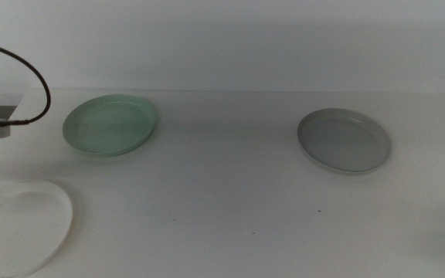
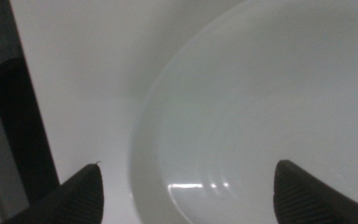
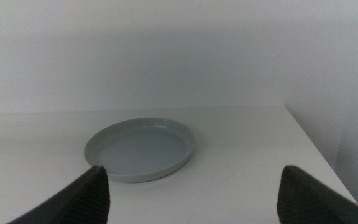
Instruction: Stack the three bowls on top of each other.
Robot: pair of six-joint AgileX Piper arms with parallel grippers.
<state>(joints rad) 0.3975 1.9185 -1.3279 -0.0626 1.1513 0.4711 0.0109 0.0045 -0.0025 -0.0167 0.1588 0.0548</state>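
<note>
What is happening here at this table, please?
Three bowls lie apart on the table, none stacked yet. The left gripper, jaws open, hangs over the white bowl at the near left. The green bowl sits further back on the left, the grey bowl on the right. The right gripper, also open, waits back from the grey bowl and holds nothing.
</note>
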